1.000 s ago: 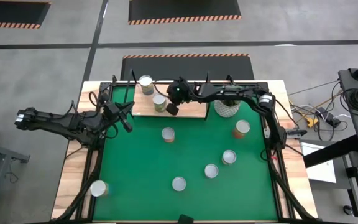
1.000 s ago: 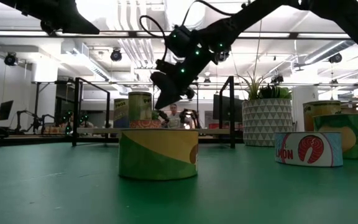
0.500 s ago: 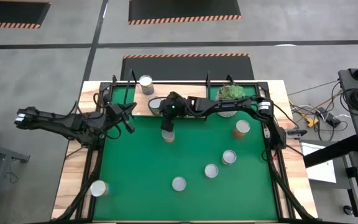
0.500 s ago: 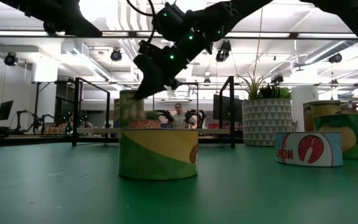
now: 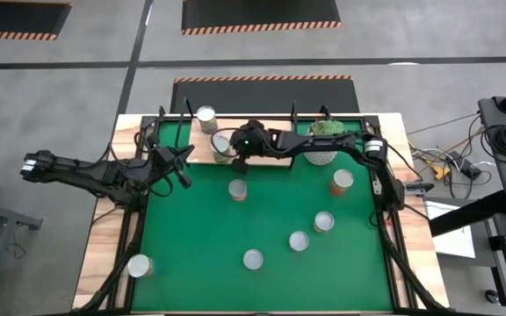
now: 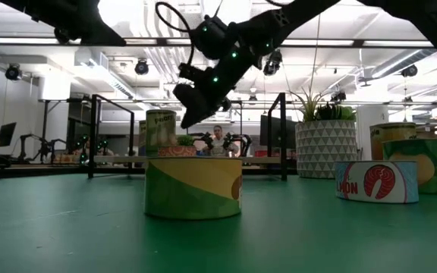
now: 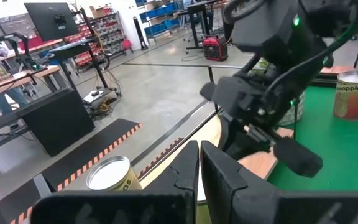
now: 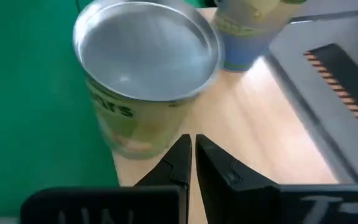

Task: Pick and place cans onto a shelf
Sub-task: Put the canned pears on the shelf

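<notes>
Wood-topped, black-wire-framed shelf (image 5: 202,156) at the back of the green mat (image 5: 191,237) carries two cans. One silver-topped tin with a pale green label (image 5: 222,145) stands near the front edge, and another silver-topped tin (image 5: 206,117) stands at the back left corner.

My right gripper (image 5: 238,162) hangs at the shelf's front edge, just beside the nearer tin, with its fingers pressed together and nothing between them. Through my wrist camera that tin (image 8: 145,53) stands upright on the board, clear of my fingertips.

Half a second ago I had swung out over the silver-topped can on the mat (image 5: 237,189); now I have drawn back towards the shelf. That can has not moved, and the count on the shelf is the same as a second ago. So I judge no pick has begun. I would need to part my fingers before coming down on the next can.

Six cans sit on the mat, one of them at its left edge near the front. My left gripper (image 5: 181,175) waits closed and empty at the mat's left edge.
</notes>
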Motion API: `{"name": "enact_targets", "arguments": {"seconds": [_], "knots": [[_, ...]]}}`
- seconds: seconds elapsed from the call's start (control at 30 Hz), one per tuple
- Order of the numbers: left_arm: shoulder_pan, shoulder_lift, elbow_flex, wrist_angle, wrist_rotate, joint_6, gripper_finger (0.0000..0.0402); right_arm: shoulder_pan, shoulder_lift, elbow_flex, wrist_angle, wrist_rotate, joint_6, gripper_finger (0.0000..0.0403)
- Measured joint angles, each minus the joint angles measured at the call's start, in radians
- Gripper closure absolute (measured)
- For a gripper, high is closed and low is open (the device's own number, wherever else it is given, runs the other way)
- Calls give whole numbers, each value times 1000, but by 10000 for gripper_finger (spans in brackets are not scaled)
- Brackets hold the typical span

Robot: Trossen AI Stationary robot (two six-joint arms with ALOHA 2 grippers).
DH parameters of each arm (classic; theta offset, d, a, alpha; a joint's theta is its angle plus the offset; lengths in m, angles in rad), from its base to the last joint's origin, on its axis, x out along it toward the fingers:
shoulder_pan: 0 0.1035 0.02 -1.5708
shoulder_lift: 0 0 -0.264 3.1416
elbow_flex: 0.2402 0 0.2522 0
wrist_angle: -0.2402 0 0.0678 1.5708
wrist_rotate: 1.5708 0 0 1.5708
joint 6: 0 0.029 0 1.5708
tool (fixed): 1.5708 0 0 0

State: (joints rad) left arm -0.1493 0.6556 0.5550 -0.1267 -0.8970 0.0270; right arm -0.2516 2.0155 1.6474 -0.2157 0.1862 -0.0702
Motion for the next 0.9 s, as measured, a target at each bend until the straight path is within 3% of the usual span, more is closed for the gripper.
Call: {"name": "enact_targets", "arguments": {"seconds": [0.17,0.77,0.9], "knots": [[0,0,0,0,0,-2,402,16,16,-1,37,-123,11,390],[0,0,0,-1,0,-4,402,37,61,0,286,-107,0,390],[0,0,0,-1,11,-18,402,39,53,-1,254,-107,-1,390]]}}
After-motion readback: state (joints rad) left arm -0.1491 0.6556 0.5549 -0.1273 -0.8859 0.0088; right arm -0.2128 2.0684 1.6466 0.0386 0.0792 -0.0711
